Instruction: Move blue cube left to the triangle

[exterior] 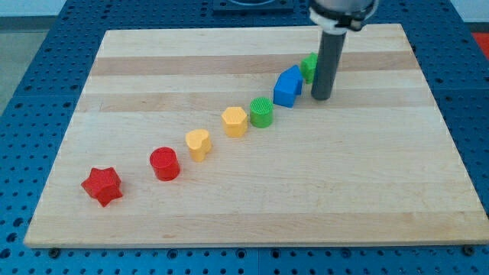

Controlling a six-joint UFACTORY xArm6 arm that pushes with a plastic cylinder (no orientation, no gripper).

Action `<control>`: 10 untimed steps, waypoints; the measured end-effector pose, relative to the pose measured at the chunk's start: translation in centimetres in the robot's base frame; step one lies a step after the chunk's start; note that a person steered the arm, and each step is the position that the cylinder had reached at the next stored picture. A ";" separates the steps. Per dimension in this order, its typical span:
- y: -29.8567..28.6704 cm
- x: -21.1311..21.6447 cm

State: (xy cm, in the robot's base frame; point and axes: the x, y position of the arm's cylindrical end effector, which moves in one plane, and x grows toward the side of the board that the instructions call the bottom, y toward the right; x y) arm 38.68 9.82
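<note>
The blue cube [285, 92] sits on the wooden board [252, 206] in the upper right part of the view. A second blue piece [293, 75] touches its upper right side; its shape is hard to make out. My tip [322, 98] rests on the board just to the right of the blue cube, with a small gap between them. A green block [307, 67] stands just above and left of the rod, partly hidden by it.
Blocks run in a diagonal line toward the view's bottom left: a green cylinder [261, 112], a yellow hexagon [234, 121], a yellow heart [198, 143], a red cylinder [164, 163] and a red star [102, 186].
</note>
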 end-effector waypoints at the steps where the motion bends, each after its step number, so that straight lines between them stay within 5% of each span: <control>1: -2.4 0.3; 5: -6.6 -3.4; 7: -6.0 -3.1; 9: -5.9 2.2; 10: -5.0 0.7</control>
State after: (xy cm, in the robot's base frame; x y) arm 39.36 4.83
